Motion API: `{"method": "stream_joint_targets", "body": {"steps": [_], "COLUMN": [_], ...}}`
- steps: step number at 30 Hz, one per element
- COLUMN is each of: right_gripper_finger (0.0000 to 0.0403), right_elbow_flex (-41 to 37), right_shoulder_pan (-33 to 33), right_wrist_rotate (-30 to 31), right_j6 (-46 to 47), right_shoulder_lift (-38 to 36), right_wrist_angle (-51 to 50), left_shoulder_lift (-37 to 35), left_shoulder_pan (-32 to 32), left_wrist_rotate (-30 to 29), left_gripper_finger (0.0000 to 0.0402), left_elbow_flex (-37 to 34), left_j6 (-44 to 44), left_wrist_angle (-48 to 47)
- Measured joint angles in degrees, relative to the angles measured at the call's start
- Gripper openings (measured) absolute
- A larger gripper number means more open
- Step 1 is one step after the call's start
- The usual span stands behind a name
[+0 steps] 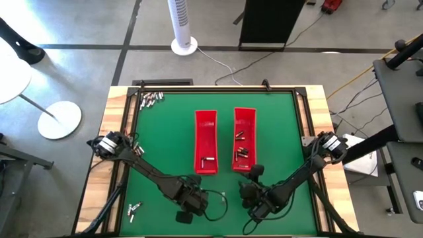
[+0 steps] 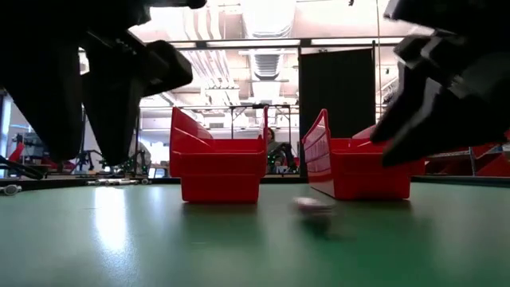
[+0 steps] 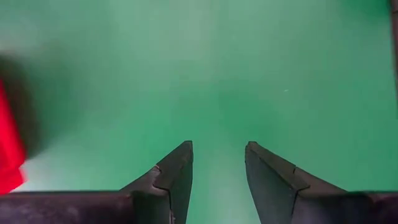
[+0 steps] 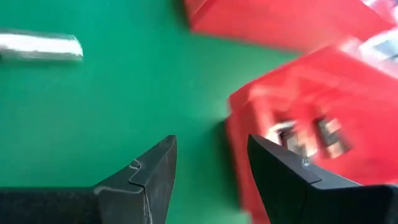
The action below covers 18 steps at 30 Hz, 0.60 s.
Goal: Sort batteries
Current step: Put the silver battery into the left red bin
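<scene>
While both arms reach in over the lower middle of the high view, one loose battery (image 1: 224,194) lies on the green mat (image 1: 165,132) between them, below the gap that separates the two red trays. The left gripper (image 3: 217,163) hangs low just left of it, its fingers spread with bare mat between them. The right gripper (image 4: 211,163) hangs just right of it, near the lower end of the right tray (image 1: 245,116), fingers also spread and holding nothing. In the right wrist view the silvery battery (image 4: 38,46) shows at the upper left of the frame, its long axis running across the picture, well off to one side of the gap between the fingers. In the low view it is a blurred small shape (image 2: 313,205) on the mat in front of the trays.

Either arm looks about equally near; neither is lined up over it yet.

Other batteries lie in the right tray, two in the left tray (image 1: 205,119), a cluster (image 1: 151,99) at the upper left of the mat, and a few (image 1: 134,210) at the lower left.
</scene>
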Motion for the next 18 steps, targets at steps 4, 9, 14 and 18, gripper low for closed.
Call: {"method": "stream_joint_targets", "body": {"steps": [4, 9, 14, 18], "right_gripper_finger": [0.0192, 0.0192, 0.0192, 0.0192], "right_elbow_flex": [0.0, 0.0, -0.8, -0.8], "right_shoulder_pan": [-0.1, 1.5, 1.4, 1.7], "right_wrist_rotate": [-10.0, -18.4, -25.7, -27.4], "right_j6": [13.0, 34.2, 45.7, 50.5], "right_shoulder_lift": [-0.1, -0.5, -0.8, -1.1], "right_wrist_angle": [-1.4, -12.5, -13.2, -13.3], "left_shoulder_lift": [-2.2, -7.8, -15.9, -21.8], "left_shoulder_pan": [-0.2, -0.7, -0.7, -0.7], "left_wrist_rotate": [-5.4, -14.1, -14.4, -14.3], "left_gripper_finger": [0.0127, 0.0127, 0.0127, 0.0127], "left_elbow_flex": [-0.7, -8.6, -24.3, -35.4], "left_j6": [-0.4, 2.0, 2.9, 3.6], "left_wrist_angle": [-0.4, 6.6, 28.3, 43.5]}}
